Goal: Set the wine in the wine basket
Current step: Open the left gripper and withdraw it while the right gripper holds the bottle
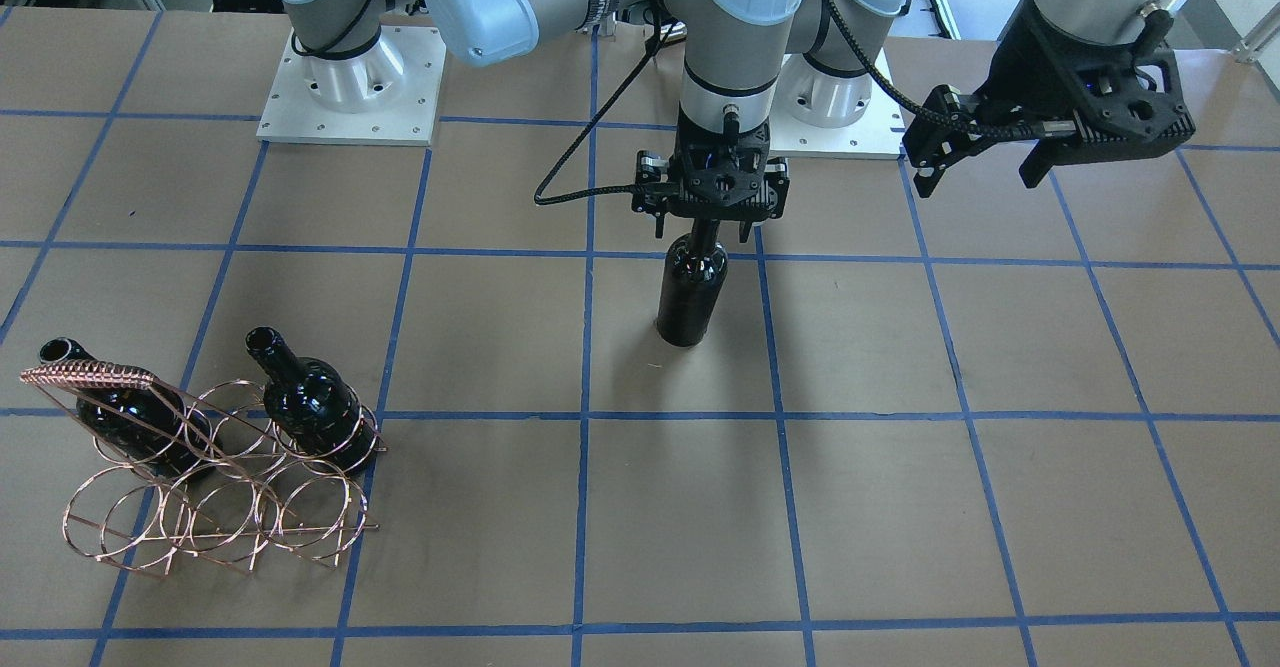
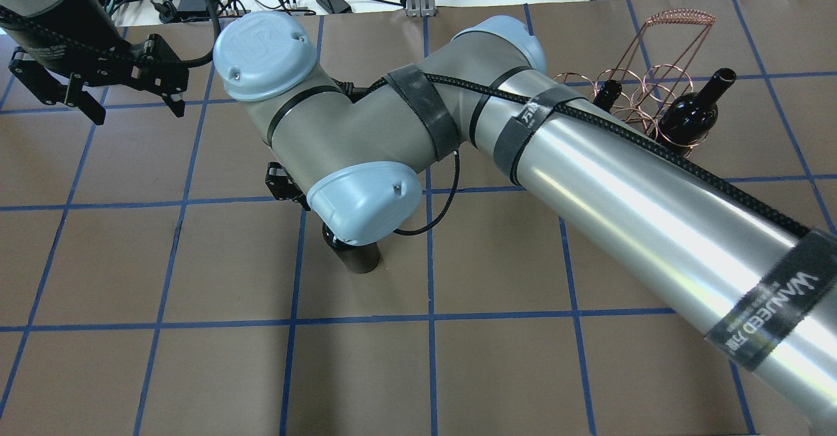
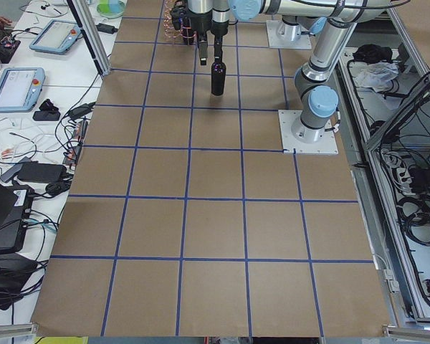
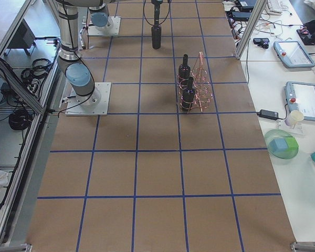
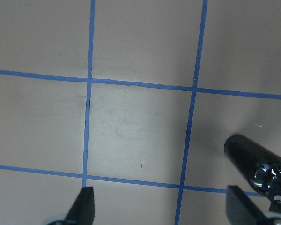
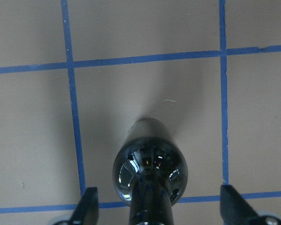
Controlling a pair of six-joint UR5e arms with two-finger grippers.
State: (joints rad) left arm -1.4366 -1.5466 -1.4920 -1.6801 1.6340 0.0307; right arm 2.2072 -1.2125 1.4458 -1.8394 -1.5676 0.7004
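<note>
The wine [image 1: 690, 292] stands upright on the table [image 1: 900, 507]. The right gripper [image 1: 708, 232] hangs over it, fingers spread either side of the neck, clear of the glass. In the front-facing view the wine basket [image 1: 215, 487] sits at the bottle's 8 o'clock, well apart, with two more bottles [image 1: 315, 412] in its rings. The left gripper [image 1: 976, 183] hovers at 2 o'clock, spread and empty.

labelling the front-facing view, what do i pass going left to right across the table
wine basket → upright wine bottle → left gripper
</note>
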